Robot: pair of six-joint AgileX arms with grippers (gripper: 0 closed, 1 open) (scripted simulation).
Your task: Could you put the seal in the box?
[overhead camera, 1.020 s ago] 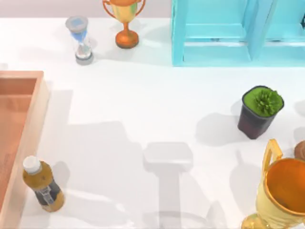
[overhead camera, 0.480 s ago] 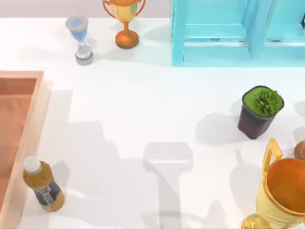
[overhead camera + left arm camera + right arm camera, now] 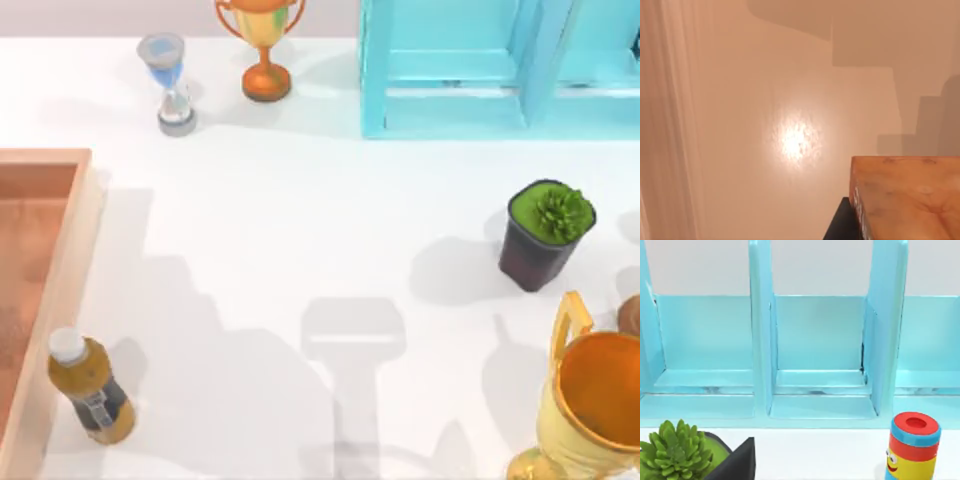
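Left wrist view, seal (image 3: 907,197) close up, box (image 3: 40,300) at table's left

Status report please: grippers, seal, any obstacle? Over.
Left wrist: seal close up, over pale orange surface. Right wrist faces turquoise cabinet. Box at top view's left edge; amber bottle stands beside its rim.

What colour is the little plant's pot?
The plant pot is dark, blackish maroon, with green leaves on top. It shows best in the top view.
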